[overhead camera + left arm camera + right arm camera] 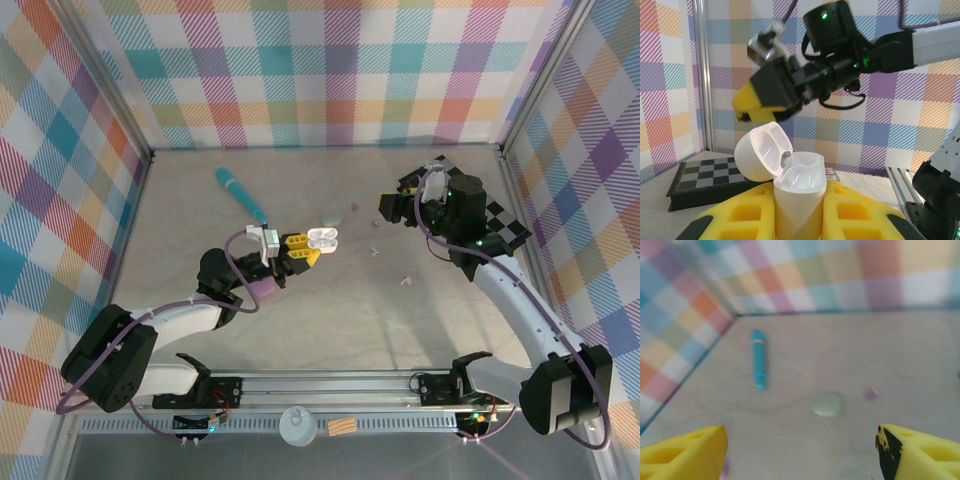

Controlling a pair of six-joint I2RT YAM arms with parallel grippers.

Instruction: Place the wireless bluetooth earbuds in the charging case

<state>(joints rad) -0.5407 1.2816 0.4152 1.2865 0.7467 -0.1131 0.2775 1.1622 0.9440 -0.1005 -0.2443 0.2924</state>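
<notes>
While your left gripper (305, 249) is clenched on the white charging case (796, 197), you can see from the left wrist camera that the case stands upright between the yellow fingers (745, 220), with its lid (761, 152) swung open to the left. From above, the case is near the middle of the tabletop (330, 320), raised in the gripper and pointing toward the right arm. Your right gripper (800, 450) is released: its two yellow fingers sit wide apart at the bottom corners of the right wrist view, with bare tabletop between them. It hangs off the surface, to the right of the case and facing it. The earbuds (407, 281) lie loose on the tabletop, apart from the case. Small white ones are scattered to the right of the case in front of the right arm, and a purple earbud (352, 209) lies just beyond the case, between the two grippers. Just beside the purple one rests a pale green pebble-shaped piece (827, 405), larger than it; you cannot tell whether that is a bud or a small case. A teal pen-like stick (240, 193) lies toward the far left, just beyond the left gripper, and a black-and-white chessboard (505, 228) sits by the right wall behind the right wrist
</notes>
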